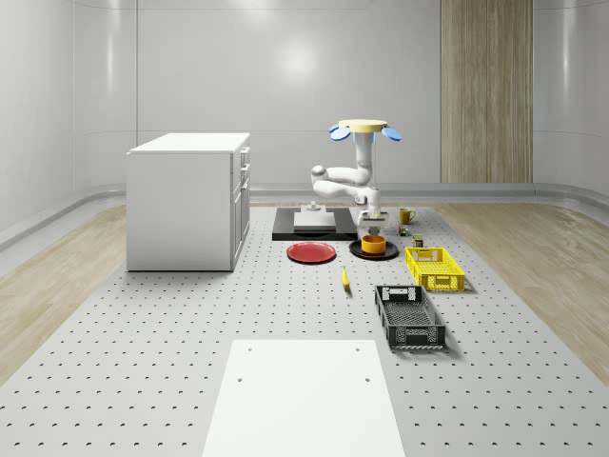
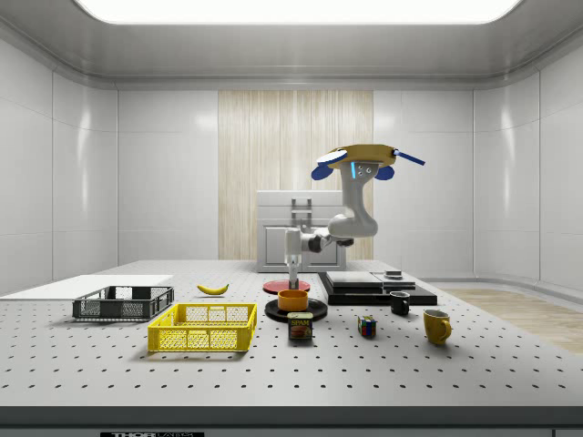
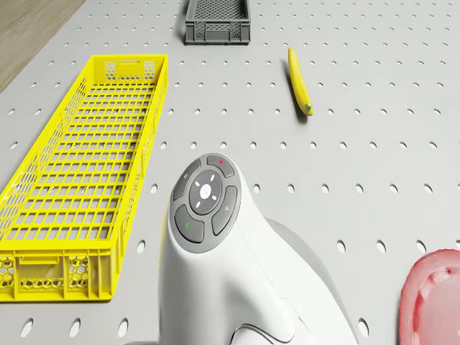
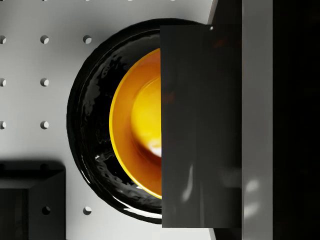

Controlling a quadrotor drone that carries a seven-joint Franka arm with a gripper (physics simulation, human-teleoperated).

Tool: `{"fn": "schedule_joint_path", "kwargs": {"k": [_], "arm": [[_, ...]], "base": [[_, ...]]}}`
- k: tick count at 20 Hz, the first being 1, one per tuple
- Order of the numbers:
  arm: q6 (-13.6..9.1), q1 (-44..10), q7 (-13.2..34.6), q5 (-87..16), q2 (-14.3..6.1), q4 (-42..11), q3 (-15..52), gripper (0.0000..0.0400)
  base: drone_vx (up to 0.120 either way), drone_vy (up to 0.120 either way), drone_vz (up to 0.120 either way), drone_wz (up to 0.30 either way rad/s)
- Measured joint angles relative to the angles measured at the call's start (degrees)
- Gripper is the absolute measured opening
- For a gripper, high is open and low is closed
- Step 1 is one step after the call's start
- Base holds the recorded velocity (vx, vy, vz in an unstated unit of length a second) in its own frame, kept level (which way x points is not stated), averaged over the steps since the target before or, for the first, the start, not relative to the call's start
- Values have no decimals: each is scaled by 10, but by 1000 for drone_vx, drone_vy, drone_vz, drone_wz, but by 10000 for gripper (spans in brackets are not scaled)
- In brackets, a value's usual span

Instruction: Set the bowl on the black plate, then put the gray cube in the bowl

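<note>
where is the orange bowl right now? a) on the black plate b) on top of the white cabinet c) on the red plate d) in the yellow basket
a: the orange bowl sits on the black plate in the wrist view, and the whole-scene view shows it there too, beside the red plate and apart from the yellow basket.

Bright overhead light, soft shadows (glare on walls).

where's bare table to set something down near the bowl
Free: the stretch between the banana and white cabinet, in front of the red plate. Crowded: around the orange bowl on its black plate, with the yellow basket close beside.
</note>
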Motion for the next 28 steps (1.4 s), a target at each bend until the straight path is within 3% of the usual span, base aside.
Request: {"fn": "schedule_joint_path", "kwargs": {"k": [16, 18, 21, 28], "arm": [[35, -26, 1, -103, 17, 44, -107, 251], [36, -27, 0, -111, 20, 48, -114, 309], [31, -24, -1, -109, 24, 45, -111, 357], [6, -9, -4, -74, 26, 24, -71, 393]], "base": [[0, 0, 0, 0], [0, 0, 0, 0], [0, 0, 0, 0], [0, 0, 0, 0]]}}
